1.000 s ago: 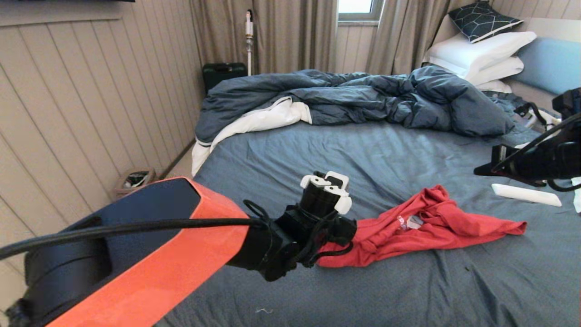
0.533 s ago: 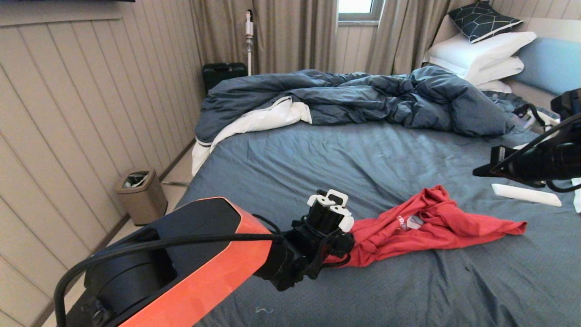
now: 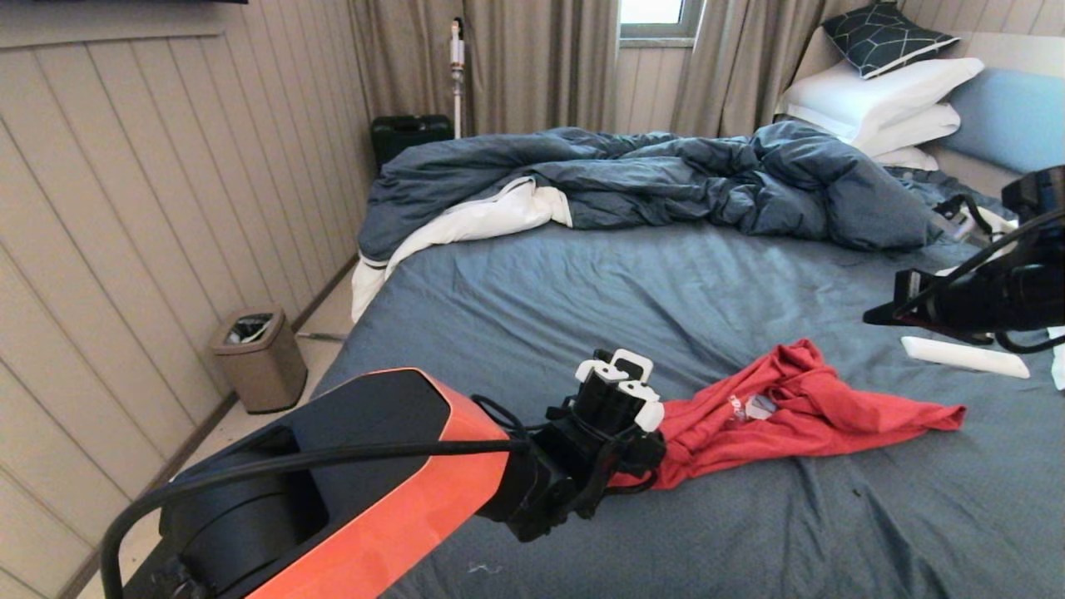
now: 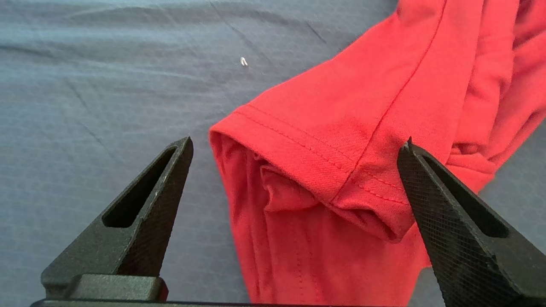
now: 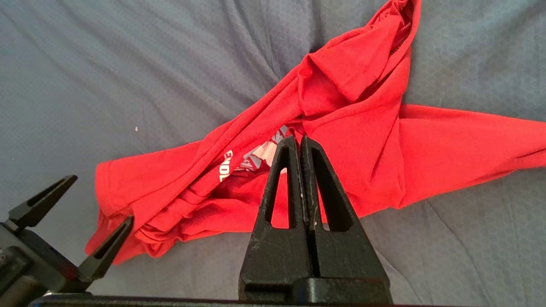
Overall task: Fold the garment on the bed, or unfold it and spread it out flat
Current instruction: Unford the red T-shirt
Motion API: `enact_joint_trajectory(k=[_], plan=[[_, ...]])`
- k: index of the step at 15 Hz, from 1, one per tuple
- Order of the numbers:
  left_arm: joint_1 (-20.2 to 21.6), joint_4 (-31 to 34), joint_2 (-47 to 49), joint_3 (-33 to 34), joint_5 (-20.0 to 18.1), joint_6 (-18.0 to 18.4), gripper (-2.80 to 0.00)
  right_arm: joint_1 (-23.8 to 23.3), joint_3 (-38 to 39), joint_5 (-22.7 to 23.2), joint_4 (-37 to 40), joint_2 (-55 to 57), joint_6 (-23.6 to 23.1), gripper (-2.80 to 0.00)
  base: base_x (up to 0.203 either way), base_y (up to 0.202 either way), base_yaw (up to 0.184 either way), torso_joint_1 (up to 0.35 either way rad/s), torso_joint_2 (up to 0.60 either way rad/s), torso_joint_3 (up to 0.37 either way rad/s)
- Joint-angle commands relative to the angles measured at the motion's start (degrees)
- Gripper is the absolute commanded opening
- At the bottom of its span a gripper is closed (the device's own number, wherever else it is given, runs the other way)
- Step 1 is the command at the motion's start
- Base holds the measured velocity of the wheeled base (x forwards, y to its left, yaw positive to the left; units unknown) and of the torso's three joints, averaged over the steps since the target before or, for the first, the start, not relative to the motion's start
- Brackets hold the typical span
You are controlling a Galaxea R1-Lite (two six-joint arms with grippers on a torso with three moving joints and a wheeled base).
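The garment [image 3: 799, 412], a red T-shirt, lies bunched in a long strip on the near right of the bed [image 3: 582, 291], with part of its white print [image 5: 256, 155] showing. My left gripper [image 4: 298, 142] is open and low over the shirt's left end. A hemmed sleeve [image 4: 341, 128] lies between its spread fingers, which are not closed on it. The same gripper [image 5: 101, 198] shows in the right wrist view at that end of the shirt. My right gripper [image 5: 300, 138] hangs shut and empty above the middle of the shirt, at the right edge of the head view [image 3: 874, 316].
A rumpled dark blue duvet [image 3: 666, 179] with white lining covers the far half of the bed. White pillows [image 3: 882, 96] are stacked at the far right. A white bar-shaped object [image 3: 965, 356] lies right of the shirt. A small bin [image 3: 258, 358] stands on the floor at left.
My left arm has dropped and moved right, closer to the shirt's left end, and its jaws have spread a little wider. The right arm and the shirt have barely moved.
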Motion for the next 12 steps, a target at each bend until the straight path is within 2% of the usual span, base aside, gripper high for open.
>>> enact_joint_trajectory(k=[1,2,12], plan=[[-0.35,-0.03,0.08,-0.05,0.11,-0.05,0.0,-0.02,-0.02,0.12,0.1,0.44,0.05,-2.8,0.0,0.0,0.0,0.0,0.0,0.0],[-0.29,0.35,0.08,-0.05,0.1,-0.05,-2.8,-0.02,-0.02,0.12,0.1,0.44,0.05,-2.8,0.0,0.0,0.0,0.0,0.0,0.0],[-1.52,-1.23,0.35,-0.31,0.28,-0.22,-2.8,-0.11,-0.02,0.03,0.1,0.9,-0.04,-2.8,0.0,0.0,0.0,0.0,0.0,0.0]])
